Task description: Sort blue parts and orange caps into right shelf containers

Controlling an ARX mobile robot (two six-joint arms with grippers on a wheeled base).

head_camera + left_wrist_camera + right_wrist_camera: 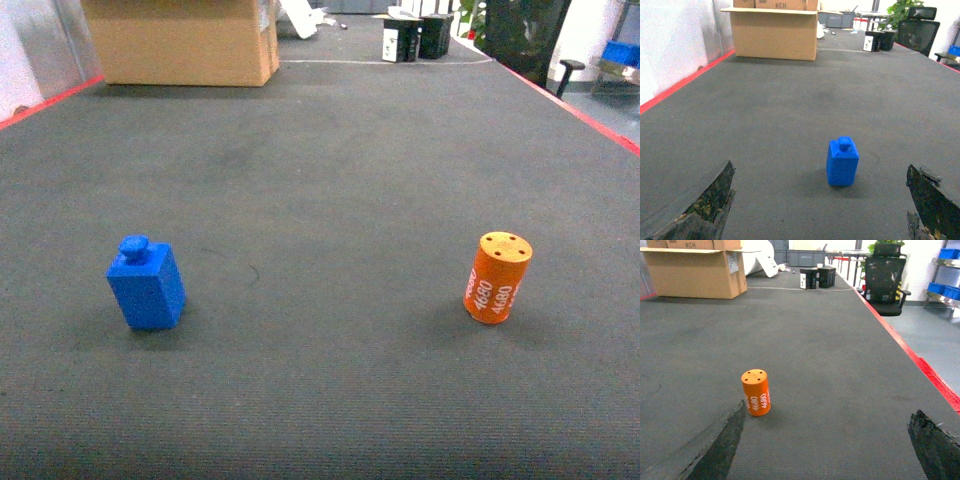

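The blue part (146,286) is stood upright at 9 o'clock on the mat, the orange cap (497,278) at 3 o'clock, well apart, likely one per arm. Both grippers, left (820,205) and right (825,447), are spread wide, empty, each lined up behind its piece.

Matt plastic blue part (147,285) and orange cap (497,277) on ribbed, cloth-like grey mat (330,180).
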